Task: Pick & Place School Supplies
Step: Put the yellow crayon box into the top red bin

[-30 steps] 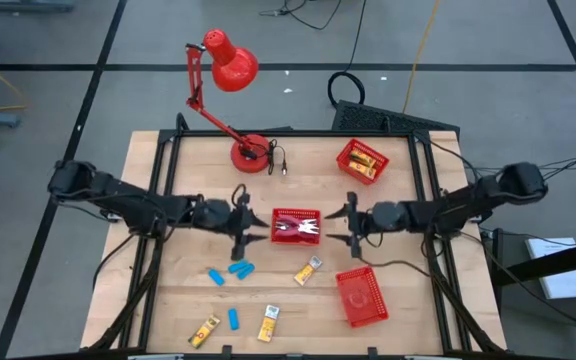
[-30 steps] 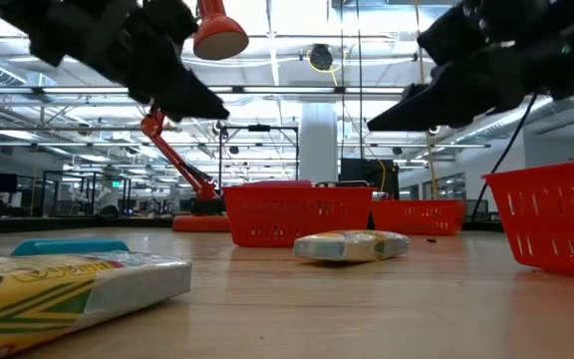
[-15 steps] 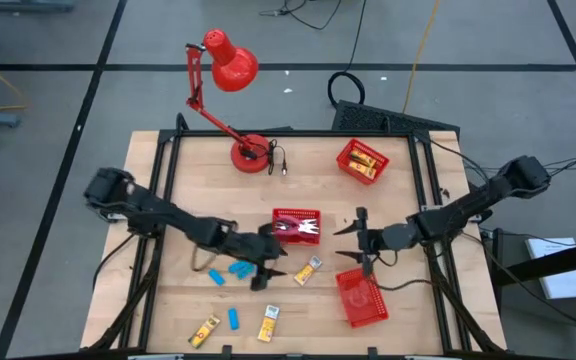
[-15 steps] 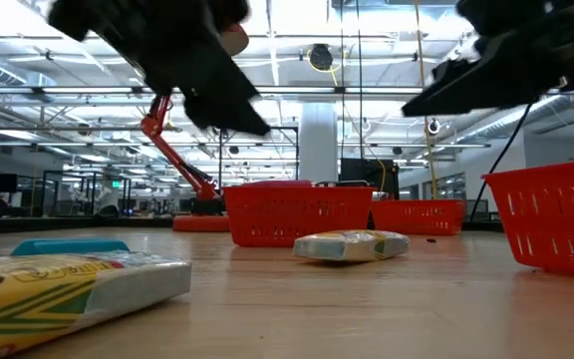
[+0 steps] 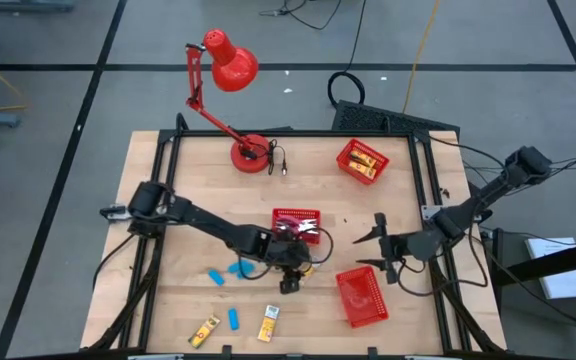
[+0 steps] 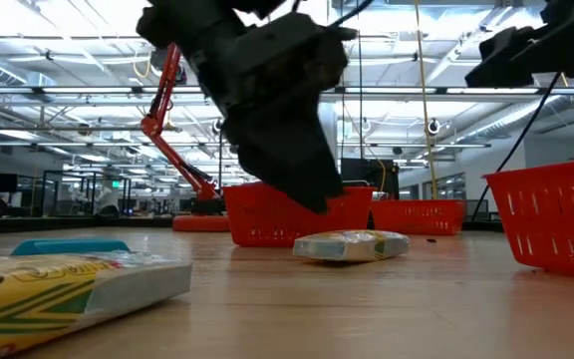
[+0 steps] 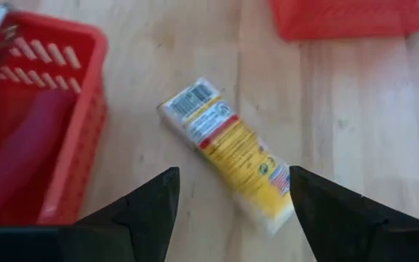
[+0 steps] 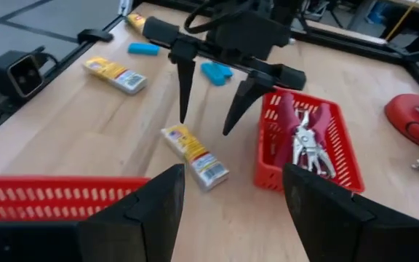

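Note:
A yellow-and-white packet (image 7: 228, 138) lies flat on the table beside the middle red basket (image 5: 296, 213), which holds red-handled metal tools (image 8: 304, 142). My left gripper (image 5: 293, 275) is open and points down over this packet (image 8: 195, 156), one finger on either side, touching nothing. Seen at table height, its fingertips (image 6: 317, 199) hang just above the packet (image 6: 352, 244). My right gripper (image 5: 366, 252) is open, off the table's surface, to the right of the packet. Blue blocks (image 5: 240, 268) and two more packets (image 5: 269, 323) lie near the front edge.
An empty red basket (image 5: 360, 295) sits at the near right, just below my right gripper. Another basket (image 5: 361, 160) with yellow items stands at the far right. The red desk lamp (image 5: 251, 153) stands at the far edge. Bare wood shows on the left side.
My left gripper has swung from beside the middle basket toward the near edge and the right, tipped downward and come low over the packet, staying open. My right gripper has drawn back toward the table's right and near side, also open. No object has moved.

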`<state>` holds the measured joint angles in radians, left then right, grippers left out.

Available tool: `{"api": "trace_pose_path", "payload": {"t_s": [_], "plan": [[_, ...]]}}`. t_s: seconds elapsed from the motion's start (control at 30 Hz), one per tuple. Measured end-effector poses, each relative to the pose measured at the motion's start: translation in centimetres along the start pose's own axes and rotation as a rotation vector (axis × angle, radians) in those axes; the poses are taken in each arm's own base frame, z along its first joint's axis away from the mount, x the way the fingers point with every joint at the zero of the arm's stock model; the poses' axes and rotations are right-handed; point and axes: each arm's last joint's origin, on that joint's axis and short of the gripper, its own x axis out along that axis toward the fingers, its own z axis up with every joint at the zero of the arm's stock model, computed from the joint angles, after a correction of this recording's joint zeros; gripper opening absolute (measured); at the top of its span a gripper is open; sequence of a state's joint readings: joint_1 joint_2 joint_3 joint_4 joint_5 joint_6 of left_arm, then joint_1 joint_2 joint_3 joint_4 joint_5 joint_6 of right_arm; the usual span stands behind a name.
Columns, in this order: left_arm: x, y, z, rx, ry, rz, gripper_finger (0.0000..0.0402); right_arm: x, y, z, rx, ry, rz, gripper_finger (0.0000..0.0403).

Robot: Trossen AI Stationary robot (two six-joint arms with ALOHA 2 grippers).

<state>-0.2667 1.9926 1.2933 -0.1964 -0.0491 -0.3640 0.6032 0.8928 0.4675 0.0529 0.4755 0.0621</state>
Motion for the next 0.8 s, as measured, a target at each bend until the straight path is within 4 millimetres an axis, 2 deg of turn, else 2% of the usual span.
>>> {"api": "trace_pose_path", "payload": {"t_s": [0.37, 0.53, 0.8], "plan": [[0.3, -0.2, 0.5, -0.116, 0.016, 0.000, 0.0260, -0.2, 0.6, -0.4, -0.028, 0.031, 0.029, 0.0224], [1.5, 0.0, 0.0, -0.134, 0.027, 0.016, 0.0260, -0.2, 0.6, -0.4, -0.034, 0.030, 0.028, 0.0224], [2.2, 0.3, 0.0, -0.142, 0.004, 0.021, 0.0260, -0.2, 0.6, -0.4, -0.036, 0.027, 0.029, 0.0224]]}}
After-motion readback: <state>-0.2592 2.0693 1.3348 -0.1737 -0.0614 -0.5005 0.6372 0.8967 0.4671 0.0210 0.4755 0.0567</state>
